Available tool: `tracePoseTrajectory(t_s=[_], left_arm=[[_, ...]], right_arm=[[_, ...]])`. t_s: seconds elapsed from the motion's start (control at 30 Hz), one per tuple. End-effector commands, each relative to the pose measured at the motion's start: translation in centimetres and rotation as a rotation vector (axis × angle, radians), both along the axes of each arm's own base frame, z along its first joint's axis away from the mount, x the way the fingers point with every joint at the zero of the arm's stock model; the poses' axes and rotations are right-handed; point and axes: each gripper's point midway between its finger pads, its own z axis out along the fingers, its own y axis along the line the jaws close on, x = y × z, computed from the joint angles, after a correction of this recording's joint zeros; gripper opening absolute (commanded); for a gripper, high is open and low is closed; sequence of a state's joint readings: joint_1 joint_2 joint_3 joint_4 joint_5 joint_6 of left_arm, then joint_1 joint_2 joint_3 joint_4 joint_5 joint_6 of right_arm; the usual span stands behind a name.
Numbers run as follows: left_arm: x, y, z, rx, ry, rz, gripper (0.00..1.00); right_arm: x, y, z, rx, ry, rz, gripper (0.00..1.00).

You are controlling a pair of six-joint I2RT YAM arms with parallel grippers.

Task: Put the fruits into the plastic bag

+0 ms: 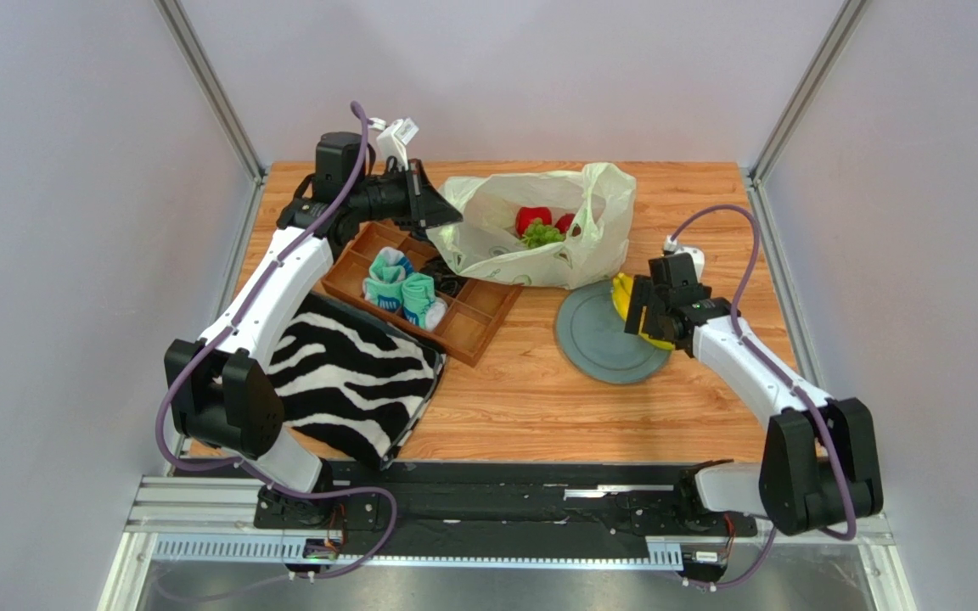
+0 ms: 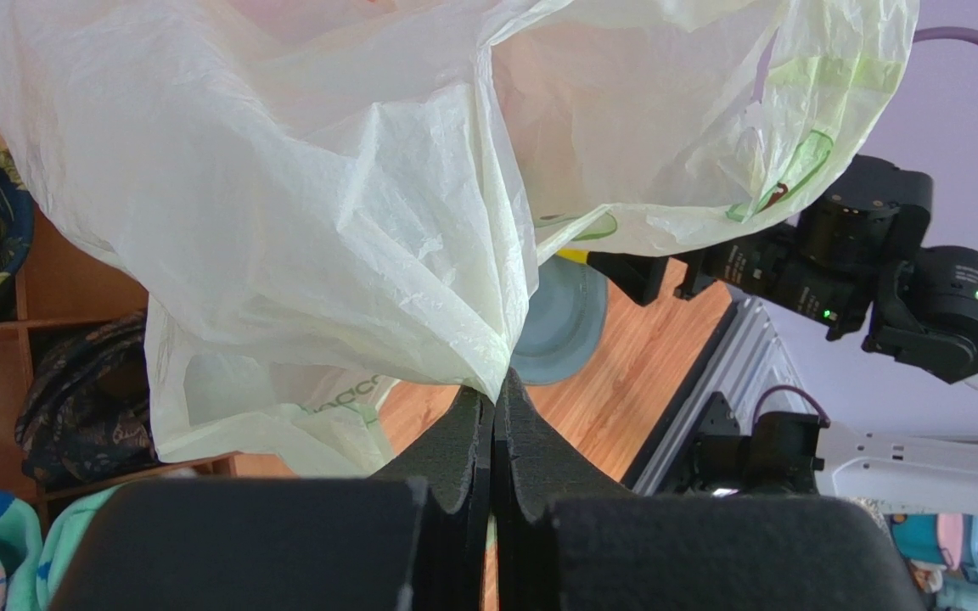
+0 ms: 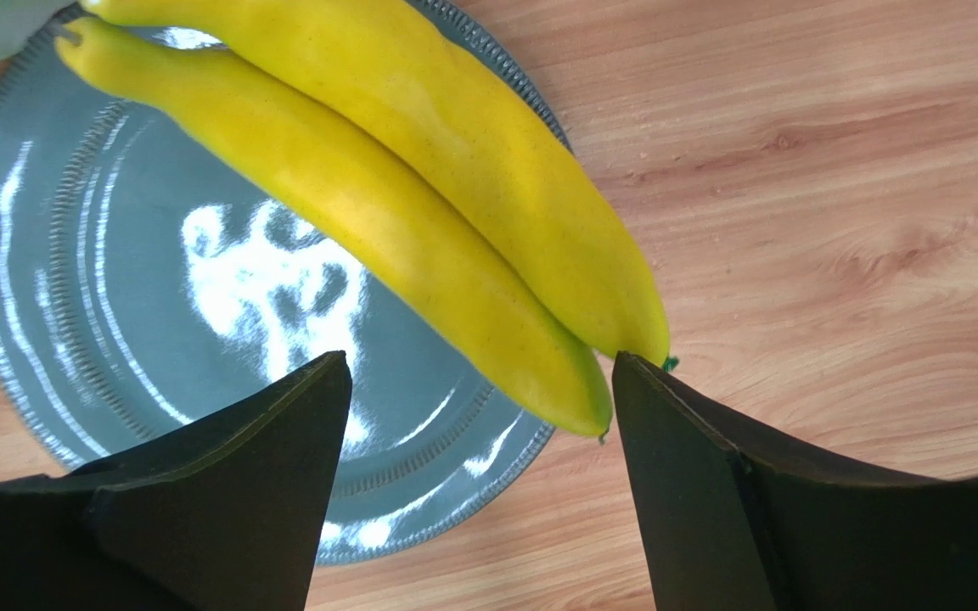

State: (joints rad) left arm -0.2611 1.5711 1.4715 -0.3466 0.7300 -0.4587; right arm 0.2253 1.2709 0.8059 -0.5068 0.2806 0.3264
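Right gripper (image 3: 479, 363) is gaping wide, two glossy yellow toy bananas (image 3: 430, 217) slanting away ahead-left, tips between its jaws; left gripper (image 2: 497, 388) is pinching the crinkly cream plastic bag (image 2: 328, 191).

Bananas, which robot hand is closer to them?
Right. The right gripper is open right over the bananas on the grey plate. The left gripper is far off, shut on the plastic bag edge.
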Motion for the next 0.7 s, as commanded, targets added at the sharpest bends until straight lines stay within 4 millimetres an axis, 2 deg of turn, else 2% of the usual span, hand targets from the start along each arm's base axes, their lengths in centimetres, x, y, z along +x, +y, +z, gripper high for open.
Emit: tracePoseTrajectory(t_s=[0.0, 0.27, 0.3, 0.37, 0.4, 0.47, 0.5, 0.53, 0.67], left_arm=[[0.2, 0.1, 0.9, -0.007, -0.047, -0.003, 0.0], [0.3, 0.1, 0.7, -0.005, -0.04, -0.001, 0.0], [0.3, 0.1, 0.7, -0.005, -0.038, -0.001, 0.0], [0.3, 0.1, 0.7, -0.006, -0.039, -0.002, 0.0], [0.3, 0.1, 0.6, -0.005, -0.038, -0.003, 0.0], [0.3, 0.1, 0.7, -0.004, -0.04, -0.003, 0.0], [0.3, 0.1, 0.7, -0.004, -0.039, -0.001, 0.0], [0.3, 0.1, 0.7, -0.005, -0.041, -0.003, 0.0], [0.3, 0.2, 0.8, -0.004, -0.045, -0.002, 0.0]], right_arm=[[3.5, -1.5, 2.3, -0.13, -0.092, 0.022, 0.8], [5.5, 0.4, 4.5, -0.122, -0.177, 0.194, 0.81], [5.8, 0.5, 3.6, -0.127, -0.148, 0.209, 0.8], [6.9, 0.8, 3.5, -0.138, -0.131, 0.238, 0.81], [7.4, 0.7, 2.5, -0.157, -0.099, 0.24, 0.82], [8.7, 0.2, 2.5, -0.209, -0.094, 0.256, 0.85], [8.9, 0.8, 1.4, -0.205, -0.07, 0.299, 0.85], [9.3, 1.1, 1.2, -0.203, -0.076, 0.324, 0.85], [9.1, 2.3, 0.0, -0.159, -0.037, 0.383, 0.85]])
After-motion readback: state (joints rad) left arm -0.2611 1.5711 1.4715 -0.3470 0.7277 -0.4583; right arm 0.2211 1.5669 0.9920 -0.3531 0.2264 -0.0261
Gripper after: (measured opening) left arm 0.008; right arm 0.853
